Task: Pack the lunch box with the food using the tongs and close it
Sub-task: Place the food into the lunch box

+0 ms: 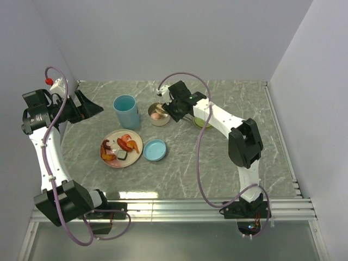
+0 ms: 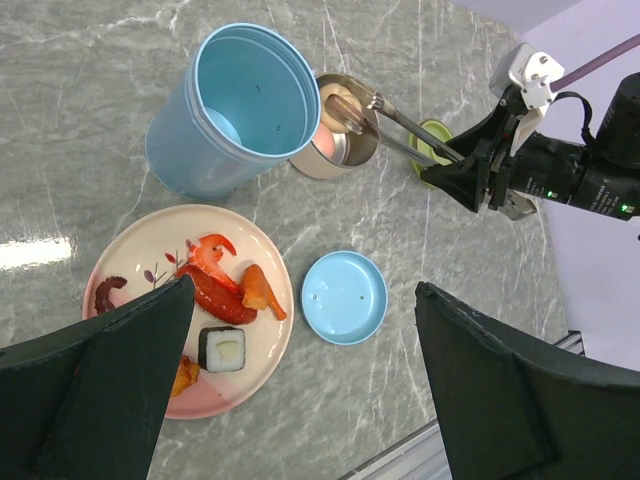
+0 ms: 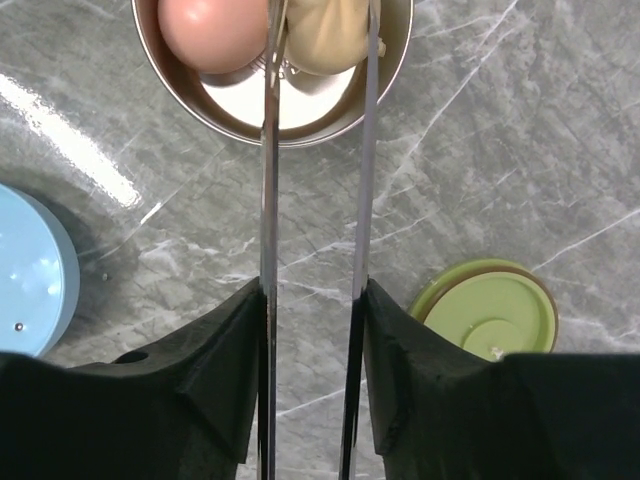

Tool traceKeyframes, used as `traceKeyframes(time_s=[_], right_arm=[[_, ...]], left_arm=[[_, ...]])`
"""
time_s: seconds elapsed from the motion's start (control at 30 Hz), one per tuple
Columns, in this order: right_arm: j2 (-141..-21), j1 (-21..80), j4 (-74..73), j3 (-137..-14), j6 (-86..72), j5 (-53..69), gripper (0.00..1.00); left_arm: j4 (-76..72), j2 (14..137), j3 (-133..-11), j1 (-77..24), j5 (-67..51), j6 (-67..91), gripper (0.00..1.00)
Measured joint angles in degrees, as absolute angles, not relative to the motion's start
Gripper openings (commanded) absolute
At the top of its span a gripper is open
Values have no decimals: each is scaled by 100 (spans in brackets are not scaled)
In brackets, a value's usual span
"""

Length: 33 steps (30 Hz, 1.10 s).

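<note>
My right gripper [image 3: 312, 290] is shut on the silver tongs [image 3: 268, 200], pressing both arms between its fingers. The tong tips reach into a steel bowl [image 3: 390, 75] and straddle a pale beige piece [image 3: 325, 35] lying beside a pink egg [image 3: 210, 30]. The tall blue lunch box cup [image 2: 215, 120] stands open just left of the bowl [image 2: 352, 150]. More food lies on the pink-and-cream plate [image 2: 140, 250]: a red shrimp [image 2: 215, 290], an orange bit [image 2: 260, 290] and a black-and-white roll [image 2: 222, 348]. My left gripper [image 2: 303, 290] hangs open high to the left of the blue cup, holding nothing.
A round blue lid [image 2: 344, 297] lies flat right of the plate. A green lid [image 3: 490, 310] lies on the marble table just right of the steel bowl, under my right arm [image 1: 217, 117]. White walls close in the back and sides.
</note>
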State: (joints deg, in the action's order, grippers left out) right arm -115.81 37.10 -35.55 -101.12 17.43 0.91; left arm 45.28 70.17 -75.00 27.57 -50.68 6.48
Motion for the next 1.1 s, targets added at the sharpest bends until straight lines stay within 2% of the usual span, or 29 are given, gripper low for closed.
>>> traceKeyframes(time_s=[0.73,0.97,1.1], right_arm=[[-11662,3715,-3594,-10418,1653,148,60],[-11662,3715,-3621,-10453,1616,178,58],[-11655,3715,-3660,-10519,1614,287,52]], left_arm=[[4528,7039,-7500,2757,-5068,648,98],[4528,7037,-7500,2757,-5068,648,98],[4528,7037,-7500,2757,-5068,648,98]])
